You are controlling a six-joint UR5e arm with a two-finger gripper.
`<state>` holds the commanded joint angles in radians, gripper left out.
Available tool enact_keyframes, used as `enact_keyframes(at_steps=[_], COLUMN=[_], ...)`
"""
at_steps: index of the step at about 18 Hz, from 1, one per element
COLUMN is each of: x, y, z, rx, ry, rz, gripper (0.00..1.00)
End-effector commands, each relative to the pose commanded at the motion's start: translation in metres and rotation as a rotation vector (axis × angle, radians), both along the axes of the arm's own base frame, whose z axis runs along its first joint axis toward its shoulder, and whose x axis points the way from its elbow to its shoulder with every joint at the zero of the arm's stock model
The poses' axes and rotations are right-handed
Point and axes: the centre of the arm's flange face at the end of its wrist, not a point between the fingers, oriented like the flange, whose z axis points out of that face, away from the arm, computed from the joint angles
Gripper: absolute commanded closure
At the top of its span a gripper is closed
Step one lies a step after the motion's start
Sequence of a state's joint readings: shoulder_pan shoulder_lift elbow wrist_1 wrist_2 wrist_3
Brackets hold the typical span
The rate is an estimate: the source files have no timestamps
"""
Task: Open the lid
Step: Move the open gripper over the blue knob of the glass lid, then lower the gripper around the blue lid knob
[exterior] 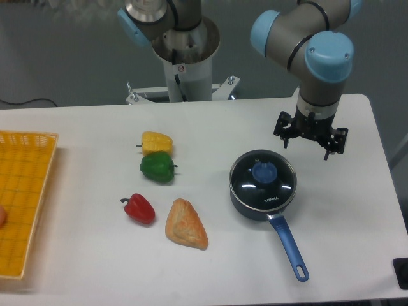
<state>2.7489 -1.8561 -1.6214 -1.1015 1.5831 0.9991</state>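
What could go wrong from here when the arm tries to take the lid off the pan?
1. The gripper hangs behind and to the right of the blue knob, not above it. Coming down there, it may hit the lid at its rim.
2. The knob is small and the jaws are spread wide. A grip off centre could slip, or tilt the lid.
3. Nothing holds the pan. A sideways push could slide it by its long handle.
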Motion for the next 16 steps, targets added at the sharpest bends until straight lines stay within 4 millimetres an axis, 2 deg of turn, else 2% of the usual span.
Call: enact_keyframes(at_steps=[6, 9, 13, 16], x=[0.001, 0.002, 0.014, 0.026], y=[0.003, 0.006, 0.025, 0.045], z=[-0.004, -0.006, -0.007, -0.009], rx=[0.017, 0.028, 0.132, 0.142], ry=[-0.016, -0.025, -0.09, -0.098], rz=[0.163, 0.186, 0.23, 0.201], gripper=[0.0, 0.0, 0.0, 0.0])
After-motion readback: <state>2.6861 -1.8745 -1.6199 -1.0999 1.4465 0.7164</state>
